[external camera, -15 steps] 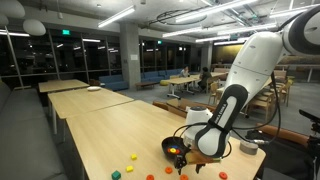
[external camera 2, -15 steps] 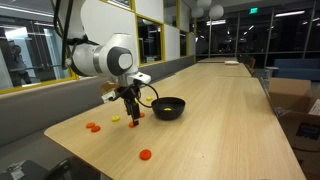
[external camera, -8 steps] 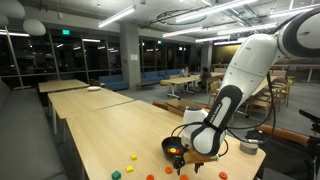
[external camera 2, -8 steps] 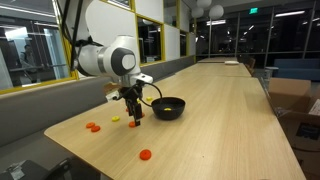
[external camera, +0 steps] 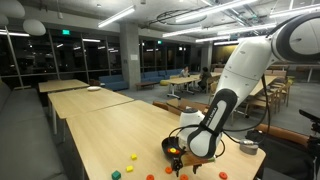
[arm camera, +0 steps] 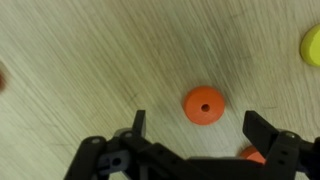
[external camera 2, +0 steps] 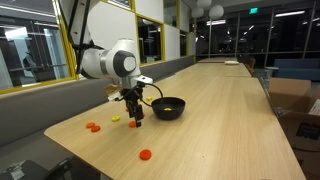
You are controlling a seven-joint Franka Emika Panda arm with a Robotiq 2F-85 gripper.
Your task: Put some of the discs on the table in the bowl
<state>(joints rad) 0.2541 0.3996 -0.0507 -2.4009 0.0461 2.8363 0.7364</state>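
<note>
Target disc [arm camera: 204, 105]: orange, flat, round, small centre hole, lying flat on the pale wood table [arm camera: 90, 50]. In the wrist view it sits between the two fingers and slightly ahead of the tips, closer to the right finger than the left. A second orange disc [arm camera: 251, 155] shows partly at the lower right, just beside the right finger; a yellow one [arm camera: 312, 45] is cut off at the right edge.

Handling, judged: light, rigid, thin, probably smooth plastic. Low profile leaves little edge to pinch, so it may slide or flip if the tips close above table level. Best hold is across the rim on opposite sides, tips down at the tabletop.

Gripper [arm camera: 196, 122]: fingers spread wide, gap far larger than the disc, nothing held; touching neither disc as far as the view shows.

In an exterior view the gripper [external camera 2: 132, 113] hangs low over the table just left of the black bowl [external camera 2: 168, 107], with loose orange discs nearer the table's near end [external camera 2: 145, 154]. A yellow piece can be made out in the bowl from here.
</note>
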